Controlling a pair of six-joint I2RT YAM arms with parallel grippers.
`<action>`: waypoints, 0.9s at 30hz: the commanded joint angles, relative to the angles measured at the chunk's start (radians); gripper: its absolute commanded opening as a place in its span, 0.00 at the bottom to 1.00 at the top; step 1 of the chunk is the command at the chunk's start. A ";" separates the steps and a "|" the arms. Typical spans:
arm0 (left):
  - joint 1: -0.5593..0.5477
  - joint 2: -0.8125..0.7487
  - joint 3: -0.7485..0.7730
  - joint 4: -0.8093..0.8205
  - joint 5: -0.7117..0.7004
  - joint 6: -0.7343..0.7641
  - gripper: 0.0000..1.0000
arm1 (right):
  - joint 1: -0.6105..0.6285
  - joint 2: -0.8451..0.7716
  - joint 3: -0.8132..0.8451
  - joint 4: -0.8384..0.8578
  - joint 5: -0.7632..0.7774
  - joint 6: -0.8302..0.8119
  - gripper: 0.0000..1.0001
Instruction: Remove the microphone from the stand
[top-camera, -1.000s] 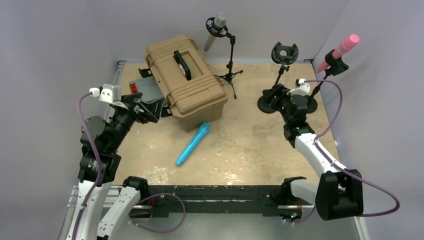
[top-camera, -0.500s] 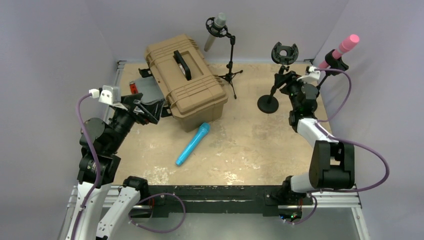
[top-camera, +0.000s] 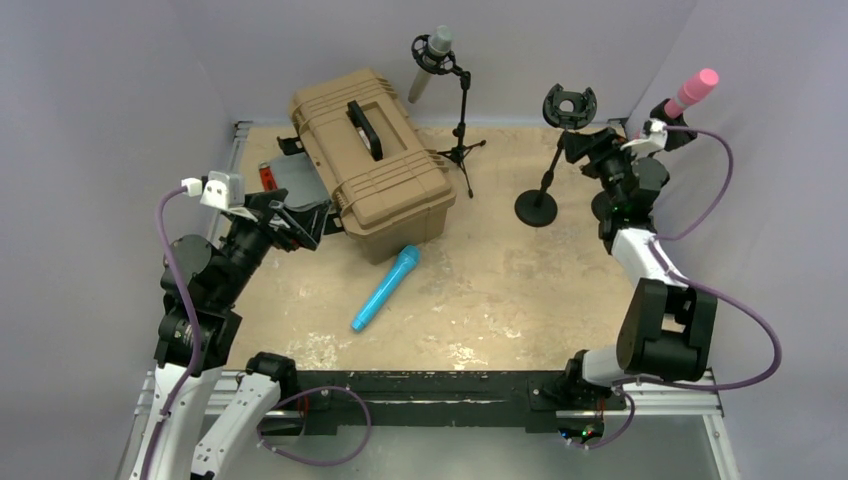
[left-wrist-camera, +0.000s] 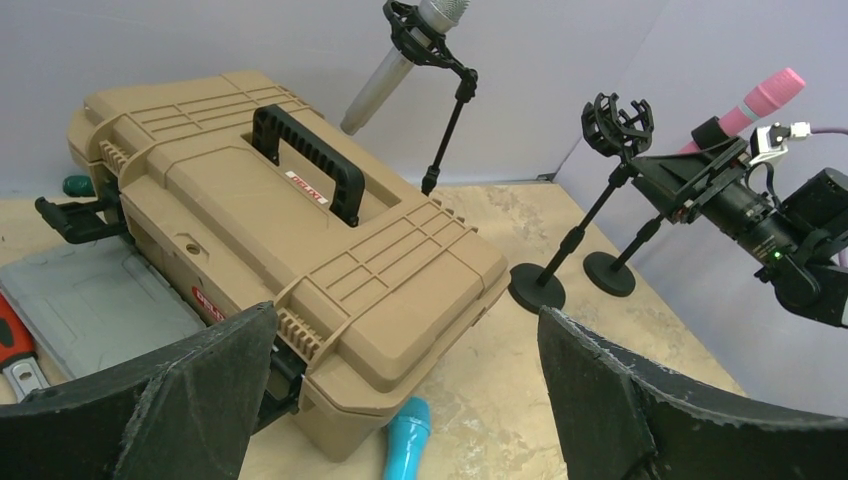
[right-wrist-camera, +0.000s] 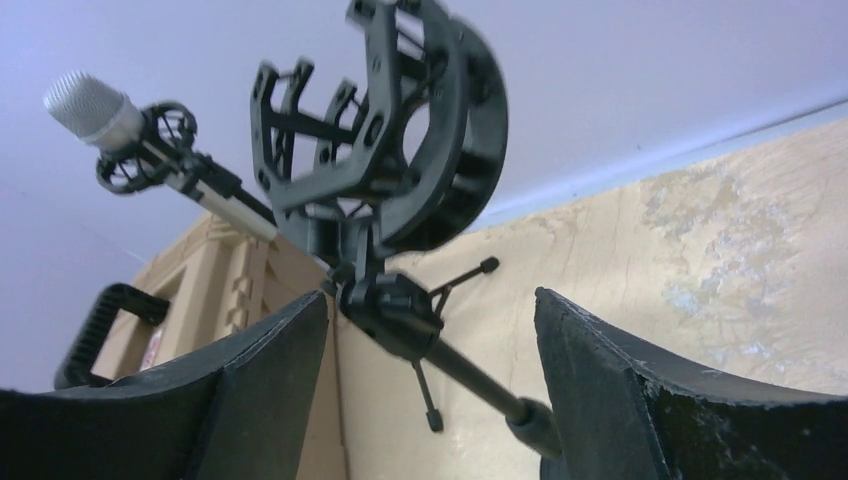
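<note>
A pink microphone sits in its stand clip at the back right; in the left wrist view it is the pink microphone. A grey microphone hangs in a tripod stand at the back. Between them stands an empty shock mount on a round base. A blue microphone lies loose on the table. My right gripper is open, raised beside the empty mount's pole, just left of the pink microphone. My left gripper is open, holding nothing, near the toolbox corner.
A tan toolbox with a black handle fills the back left. To the left of it lie a grey tray and a red-handled tool. Purple-grey walls close in the back and both sides. The pink microphone's stand base sits near the right wall.
My right arm has lifted and swung back and rightward, from low by the round base up beside the empty shock mount. The left arm and all microphones are unmoved.
</note>
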 joint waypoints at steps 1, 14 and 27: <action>-0.007 0.001 0.022 0.021 0.006 0.003 1.00 | -0.042 0.041 0.105 0.019 -0.168 0.106 0.73; -0.010 0.004 0.021 0.022 0.005 0.003 0.99 | -0.051 0.110 0.143 0.023 -0.204 0.150 0.62; -0.014 0.010 0.019 0.023 0.006 0.003 0.99 | -0.067 0.117 0.170 0.020 -0.203 0.196 0.53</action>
